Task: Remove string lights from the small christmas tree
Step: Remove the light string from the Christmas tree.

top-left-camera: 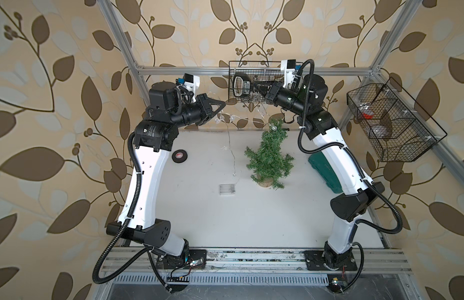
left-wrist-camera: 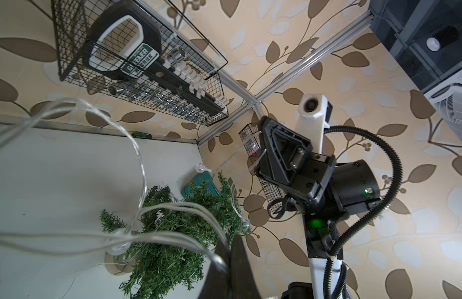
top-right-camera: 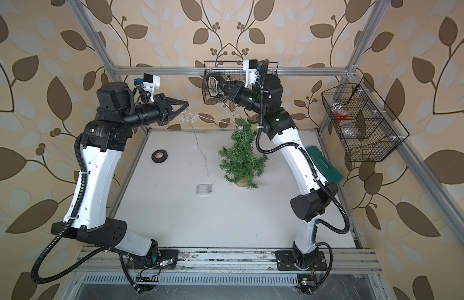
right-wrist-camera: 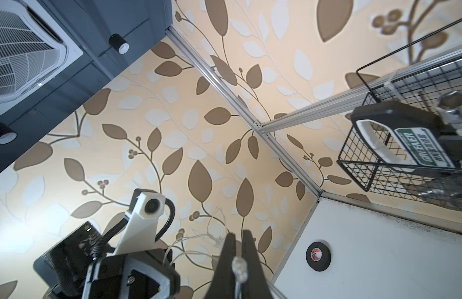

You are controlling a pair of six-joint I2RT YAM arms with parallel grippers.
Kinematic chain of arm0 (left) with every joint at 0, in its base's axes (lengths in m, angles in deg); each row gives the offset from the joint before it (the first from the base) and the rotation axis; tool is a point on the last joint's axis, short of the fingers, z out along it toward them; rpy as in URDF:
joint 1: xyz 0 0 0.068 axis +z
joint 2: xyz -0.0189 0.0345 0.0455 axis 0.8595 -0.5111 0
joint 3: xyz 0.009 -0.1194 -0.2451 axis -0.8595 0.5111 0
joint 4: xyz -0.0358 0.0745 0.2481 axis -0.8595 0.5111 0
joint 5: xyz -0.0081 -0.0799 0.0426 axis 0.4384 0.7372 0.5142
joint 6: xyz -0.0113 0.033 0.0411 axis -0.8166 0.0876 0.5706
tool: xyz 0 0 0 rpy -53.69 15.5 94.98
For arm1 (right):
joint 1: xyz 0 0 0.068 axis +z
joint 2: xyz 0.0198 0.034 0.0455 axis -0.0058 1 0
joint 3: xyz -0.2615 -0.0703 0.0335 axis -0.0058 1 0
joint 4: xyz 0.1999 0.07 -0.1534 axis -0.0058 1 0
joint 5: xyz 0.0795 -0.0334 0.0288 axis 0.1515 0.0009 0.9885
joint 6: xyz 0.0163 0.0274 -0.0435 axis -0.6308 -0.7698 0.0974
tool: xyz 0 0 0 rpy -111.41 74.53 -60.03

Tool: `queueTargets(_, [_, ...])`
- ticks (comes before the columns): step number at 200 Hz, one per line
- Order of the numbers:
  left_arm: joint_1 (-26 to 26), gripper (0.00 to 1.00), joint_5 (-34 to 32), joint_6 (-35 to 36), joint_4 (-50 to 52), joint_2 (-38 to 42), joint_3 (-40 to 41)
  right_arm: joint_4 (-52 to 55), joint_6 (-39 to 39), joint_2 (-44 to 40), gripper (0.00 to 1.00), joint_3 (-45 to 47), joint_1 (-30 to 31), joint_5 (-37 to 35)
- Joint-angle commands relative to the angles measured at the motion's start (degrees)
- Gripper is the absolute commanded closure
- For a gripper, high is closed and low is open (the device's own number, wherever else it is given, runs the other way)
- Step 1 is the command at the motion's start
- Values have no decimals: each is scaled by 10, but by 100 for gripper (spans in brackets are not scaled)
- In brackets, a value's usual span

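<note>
Left gripper (top-left-camera: pixel 221 103) and right gripper (top-left-camera: pixel 257 89) each clamp the string lights (top-left-camera: pixel 236 120) aloft. Most wire is off the small christmas tree (top-left-camera: pixel 269 158); one bulb (top-left-camera: pixel 273 128) apparently still catches its tip.

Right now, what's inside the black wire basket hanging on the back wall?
A black tool holder with a green label, white clips and a shiny metal socket lies in the basket. In a top view the right claw covers its other end.

Table layout
We find the battery box (top-left-camera: pixel 227 189) left of the small christmas tree (top-left-camera: pixel 268 158), the tape roll (top-left-camera: pixel 180 156) farther left, a case (top-left-camera: pixel 318 166) right, a basket (top-left-camera: pixel 251 62) behind.
</note>
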Motion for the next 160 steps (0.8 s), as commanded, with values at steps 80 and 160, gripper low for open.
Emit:
queueTargets(80, [7, 100, -14, -21, -68, 51, 64, -25, 4, 9, 96, 16, 7, 36])
queueTargets(160, [-53, 100, -3, 111, -212, 73, 183, -17, 7, 23, 96, 21, 50, 52])
